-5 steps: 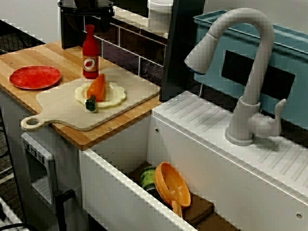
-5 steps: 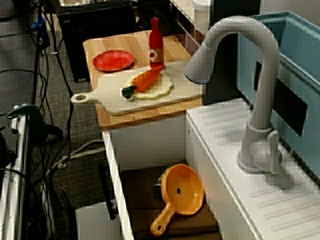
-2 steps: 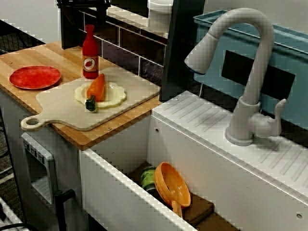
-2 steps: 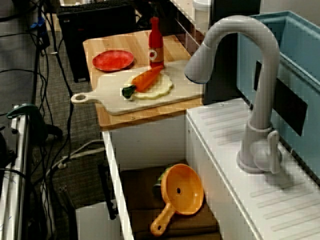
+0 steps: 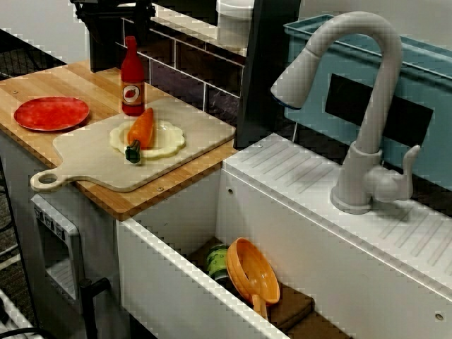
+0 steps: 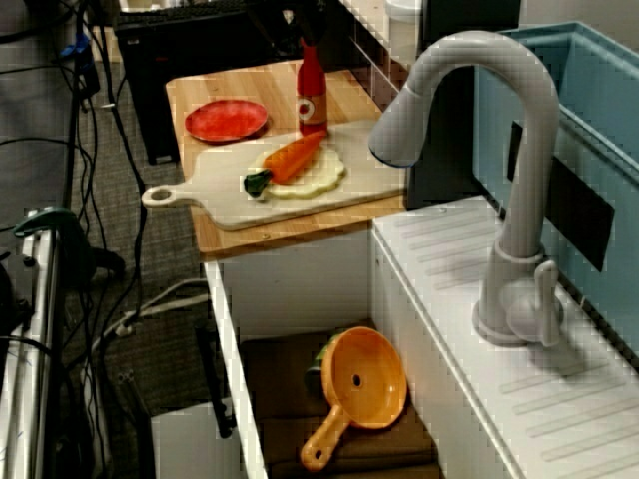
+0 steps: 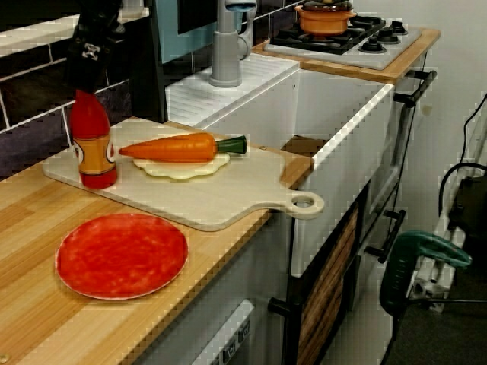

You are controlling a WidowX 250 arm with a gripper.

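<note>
1 upright red bottle (image 7: 93, 144), orange-labelled, on the cutting board (image 7: 228, 199), directly under the claw (image 7: 91, 65), its spread indiscernible.

Glossy plastic bottle (image 7: 93, 144) below the matt black end effector (image 7: 90, 76); beside it, smooth pale board (image 7: 228, 194), grained wooden desk (image 7: 23, 205).

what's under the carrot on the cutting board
A pale flat piece with a wavy edge lies under the carrot, resting on the cutting board. The strip of it directly beneath the carrot is covered and cannot be seen.
</note>
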